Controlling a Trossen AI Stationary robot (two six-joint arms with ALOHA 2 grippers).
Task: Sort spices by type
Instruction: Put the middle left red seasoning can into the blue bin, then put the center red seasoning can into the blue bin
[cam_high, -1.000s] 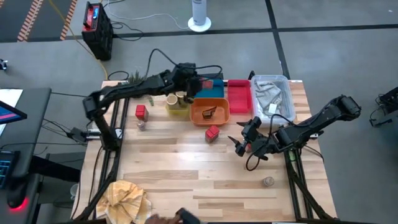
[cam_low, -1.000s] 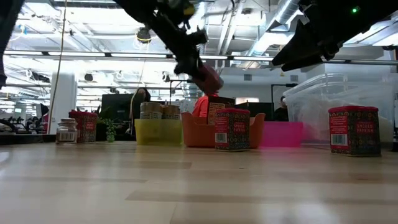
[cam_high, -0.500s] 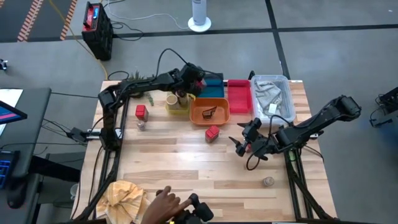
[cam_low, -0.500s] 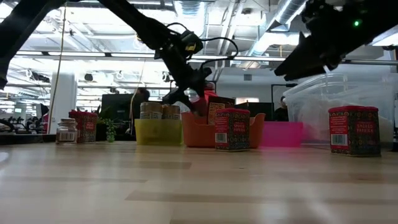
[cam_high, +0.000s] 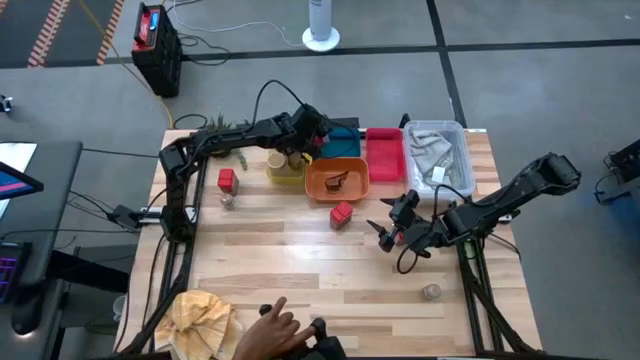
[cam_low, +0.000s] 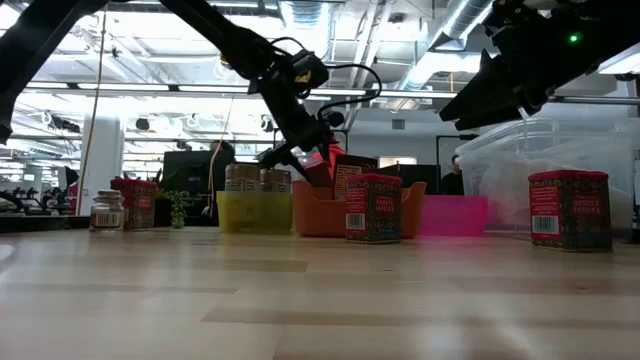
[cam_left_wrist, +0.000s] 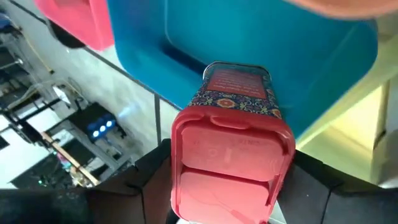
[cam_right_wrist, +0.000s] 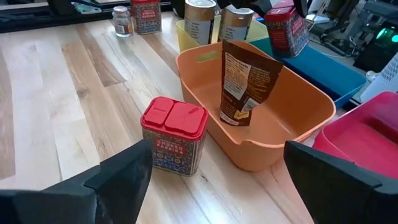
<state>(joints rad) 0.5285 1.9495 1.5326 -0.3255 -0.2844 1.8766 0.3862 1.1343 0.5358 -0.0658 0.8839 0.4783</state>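
Left end effector clamps a red tin above the far blue tray, apparently for release there; right end effector, fingers spread, waits right.

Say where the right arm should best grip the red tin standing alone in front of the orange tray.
Grip the red tin across its two flat side walls, coming straight down from above: it stands upright, boxy, apart from the orange tray, with bare table around it. The right tool is open nearby.

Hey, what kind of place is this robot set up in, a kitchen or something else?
Not a kitchen; it looks like a robotics lab or industrial workshop. The wooden table stands on a grey concrete floor with trailing cables, and the low view shows exposed ceiling ducts and strip lights over open workspace behind.
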